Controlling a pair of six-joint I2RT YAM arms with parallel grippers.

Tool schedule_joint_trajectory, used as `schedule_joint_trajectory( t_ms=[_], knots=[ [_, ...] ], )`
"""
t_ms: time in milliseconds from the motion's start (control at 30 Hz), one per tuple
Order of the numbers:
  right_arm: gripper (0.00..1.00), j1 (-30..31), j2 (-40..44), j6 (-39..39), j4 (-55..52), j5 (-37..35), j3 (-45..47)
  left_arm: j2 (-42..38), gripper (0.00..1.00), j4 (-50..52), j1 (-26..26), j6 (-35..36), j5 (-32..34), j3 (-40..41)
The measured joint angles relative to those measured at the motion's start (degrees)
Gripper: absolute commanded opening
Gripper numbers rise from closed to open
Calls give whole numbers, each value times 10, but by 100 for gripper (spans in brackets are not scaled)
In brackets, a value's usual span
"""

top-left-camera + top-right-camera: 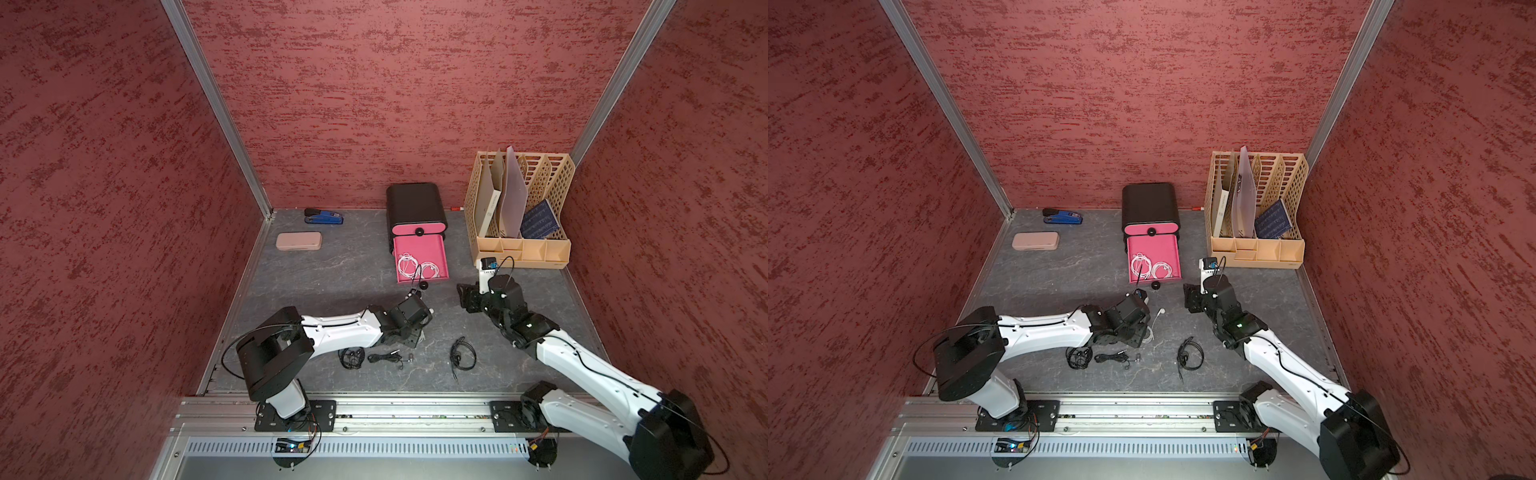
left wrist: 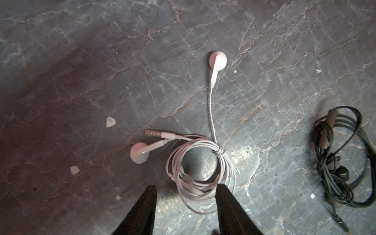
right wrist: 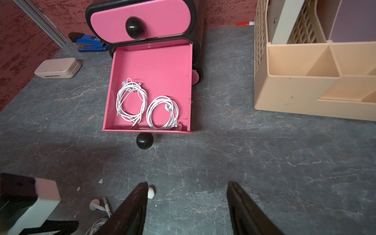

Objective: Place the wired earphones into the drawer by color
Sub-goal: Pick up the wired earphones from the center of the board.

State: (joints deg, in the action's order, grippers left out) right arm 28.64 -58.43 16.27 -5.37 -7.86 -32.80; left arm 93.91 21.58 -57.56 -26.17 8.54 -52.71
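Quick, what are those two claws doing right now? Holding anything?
Left gripper: open, jaws either side of the white earphones, not clamped on them.
Right gripper: open, holding nothing.

White wired earphones are three: first white bundle (image 3: 132,86), second white bundle (image 3: 173,114), third white bundle (image 2: 220,152). Black wired earphones are also three: first black bundle (image 1: 352,357), second black bundle (image 1: 388,358), third black bundle (image 1: 457,353). There is one drawer unit (image 1: 415,203), one blue stapler (image 1: 324,217), one beige case (image 1: 299,241), one file organizer (image 1: 519,259).
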Motion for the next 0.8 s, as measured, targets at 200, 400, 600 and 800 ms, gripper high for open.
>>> schedule_joint_trajectory(
  t_ms=[200,400,600,800],
  knots=[
    [66,0,0,0,0,0,0,29,39,-19,11,-1,-12,0],
    [66,0,0,0,0,0,0,37,35,-24,20,-2,-21,0],
    [66,0,-2,0,0,0,0,42,25,-29,23,-3,-25,2],
    [66,0,-5,0,0,0,0,43,22,-33,23,-4,-28,3]
  ],
)
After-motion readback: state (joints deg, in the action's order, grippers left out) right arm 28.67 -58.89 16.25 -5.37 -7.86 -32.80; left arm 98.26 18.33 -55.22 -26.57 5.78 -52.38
